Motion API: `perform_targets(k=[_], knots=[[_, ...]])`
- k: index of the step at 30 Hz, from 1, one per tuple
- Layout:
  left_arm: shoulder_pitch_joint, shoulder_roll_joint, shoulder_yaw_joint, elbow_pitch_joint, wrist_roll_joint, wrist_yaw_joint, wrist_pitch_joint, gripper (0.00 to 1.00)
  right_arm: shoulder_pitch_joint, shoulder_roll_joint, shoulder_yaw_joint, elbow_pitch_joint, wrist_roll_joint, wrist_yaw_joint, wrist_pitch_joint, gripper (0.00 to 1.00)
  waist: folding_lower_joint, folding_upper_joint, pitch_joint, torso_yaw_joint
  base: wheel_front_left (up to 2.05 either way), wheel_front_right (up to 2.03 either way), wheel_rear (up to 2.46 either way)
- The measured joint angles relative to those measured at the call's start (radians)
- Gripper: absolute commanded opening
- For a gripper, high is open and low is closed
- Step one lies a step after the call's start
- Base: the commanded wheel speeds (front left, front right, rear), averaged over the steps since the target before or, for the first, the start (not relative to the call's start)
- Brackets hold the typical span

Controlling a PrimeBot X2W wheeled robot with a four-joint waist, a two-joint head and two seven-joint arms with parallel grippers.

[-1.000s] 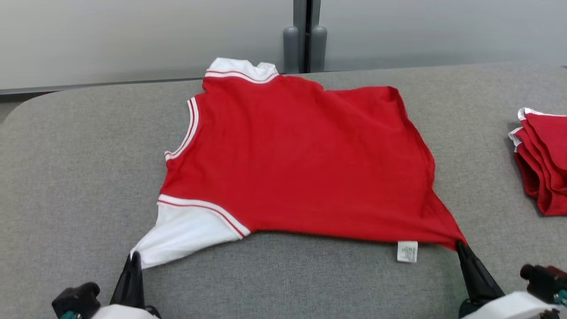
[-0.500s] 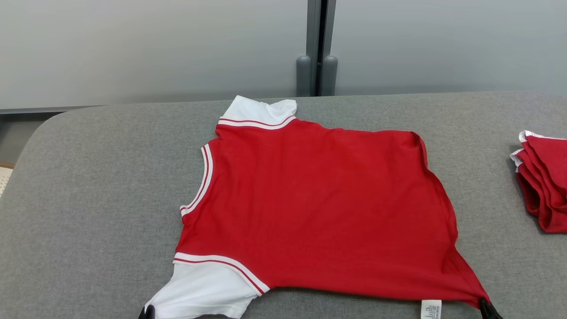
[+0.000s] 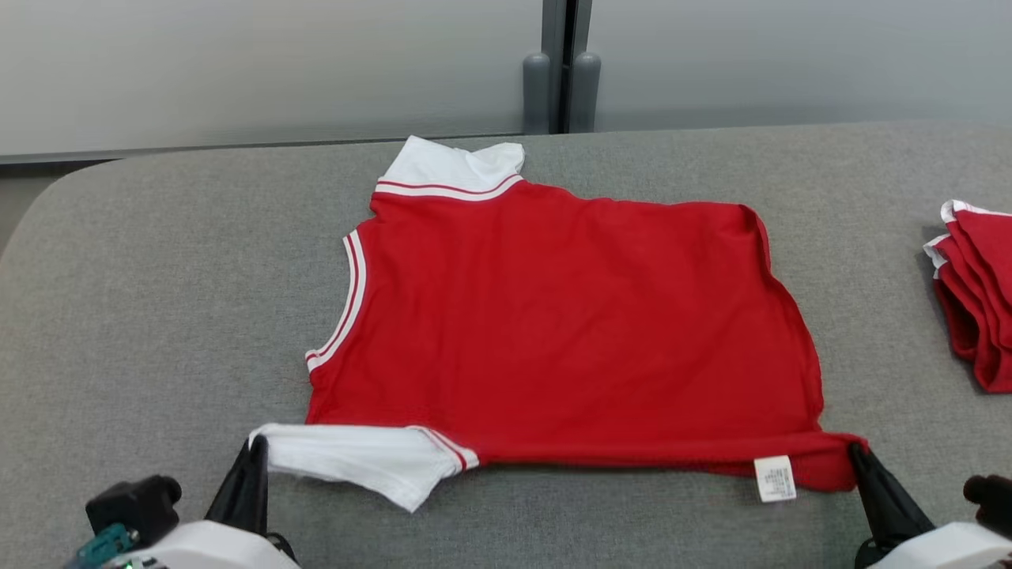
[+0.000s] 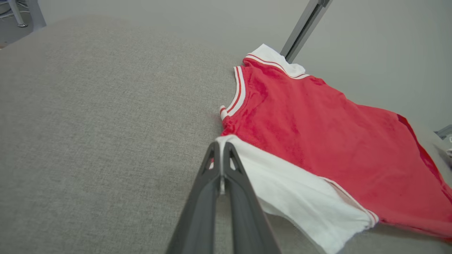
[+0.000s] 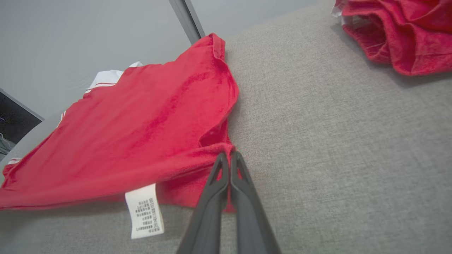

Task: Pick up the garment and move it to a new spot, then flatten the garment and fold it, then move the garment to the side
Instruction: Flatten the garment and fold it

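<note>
Nearest to the robot, both grippers are at the near edge of the garment (image 3: 569, 316), which lies spread on the grey table (image 3: 158, 276), approx. in its middle. The left gripper (image 3: 254, 452) has its jaws pressed together on the tip of the white sleeve (image 3: 348, 457). The right gripper (image 3: 857, 452) is pinching the red hem corner, just beside the white label (image 3: 774, 479). Between them the near edge is pulled into a rather straight line and looks a little lifted.

What could go wrong, in my judgement:
- Each pinch takes very little cloth, so a hard or uneven pull may let one corner slip out, and the fold would be lost.
- The sleeve sags in a loose flap beside the left pinch. If the edge is carried over like this, the flap may tuck under and make a bump.
- If one arm goes faster than the other, the fold line will be oblique.
- Farther away, the other white sleeve (image 3: 451, 166) is crumpled near the far table edge — a fold laid on it would keep the wrinkle.

Containers: none to report. The garment and, at the far right, a pile of red clothes (image 3: 976, 292) lie directly on the table, well apart, w/ bare table between. A drift to the right could bring them together.
</note>
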Motion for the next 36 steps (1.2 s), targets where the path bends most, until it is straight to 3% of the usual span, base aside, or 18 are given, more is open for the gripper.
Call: perform_targets(k=[5,14,15,16,17,18,23,27,32,36], knots=[[-0.159,0.033,-0.008,0.068,0.012,-0.023,0.001,0.0,-0.111,-0.027,0.001,0.01,0.001,0.0,0.035,0.0,0.0,0.0,0.062,-0.008,0.0,0.0,0.0],[-0.382,0.026,-0.031,0.234,-0.012,-0.06,-0.007,0.0,-0.274,-0.062,0.076,0.06,0.014,0.0,0.015,0.0,0.0,0.0,0.162,-0.019,0.0,0.0,0.0],[-0.392,0.025,-0.033,0.248,-0.012,-0.06,-0.013,0.22,-0.284,-0.064,0.086,0.064,0.015,0.0,0.006,0.17,0.0,0.0,0.169,-0.021,0.0,0.0,0.0],[-0.4,0.025,-0.034,0.26,-0.01,-0.06,-0.022,0.85,-0.293,-0.065,0.097,0.066,0.015,0.0,-0.002,0.43,0.0,0.0,0.174,-0.024,0.0,0.0,0.0],[-0.404,0.023,-0.035,0.269,-0.006,-0.059,-0.035,1.0,-0.299,-0.068,0.107,0.065,0.015,0.0,-0.016,0.81,0.0,-0.0001,0.18,-0.025,0.0,0.0,0.0],[-0.405,0.02,-0.035,0.273,-0.004,-0.059,-0.055,1.0,-0.302,-0.072,0.114,0.063,0.012,0.0,-0.035,1.0,0.0,-0.0001,0.184,-0.026,0.0,0.0,0.0],[-0.399,0.015,-0.04,0.252,0.072,-0.027,-0.219,1.0,-0.308,-0.083,0.102,0.027,-0.053,0.0,-0.137,1.0,0.0,-0.0001,0.184,-0.026,0.0,0.0,0.0],[-0.37,0.007,-0.048,0.209,0.125,0.002,-0.352,1.0,-0.298,-0.073,0.034,-0.036,-0.151,0.0,-0.164,1.0,0.0,-0.0001,0.166,-0.024,0.0,0.0,0.0],[-0.314,0.004,-0.067,0.14,0.189,0.029,-0.397,1.0,-0.223,-0.038,-0.049,-0.119,-0.282,0.0,-0.17,1.0,0.0,0.0,0.13,-0.023,0.0,0.0,0.0],[-0.257,0.006,-0.084,0.117,0.22,0.038,-0.402,1.0,-0.159,-0.013,-0.081,-0.158,-0.323,0.0,-0.171,1.0,0.0,0.0,0.103,-0.026,0.0,0.0,0.0]])
